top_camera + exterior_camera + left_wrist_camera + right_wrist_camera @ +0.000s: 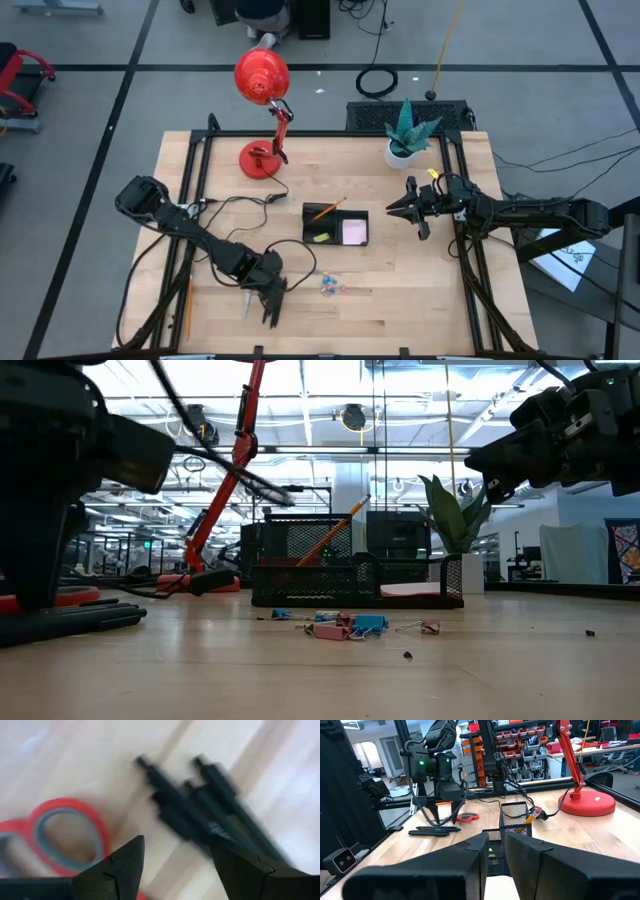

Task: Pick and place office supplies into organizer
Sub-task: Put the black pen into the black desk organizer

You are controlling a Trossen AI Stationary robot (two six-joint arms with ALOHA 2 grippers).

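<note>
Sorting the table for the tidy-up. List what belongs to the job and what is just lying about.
Job:
organizer
orange pencil
sticky-note pad
yellow-green piece
clips
black pens
red-handled scissors

Lying about:
red desk lamp
potted plant
black cable

The lamp point(262, 76) is showing bright red. The organizer point(336, 225) is looking black, with an orange pencil point(327, 209), a yellow-green piece point(321, 237) and a pale pink pad point(354, 232) inside. The pens point(200, 805) are looking black. The scissors point(65, 832) are showing red handles. The table point(400, 290) is looking light wood.
</note>
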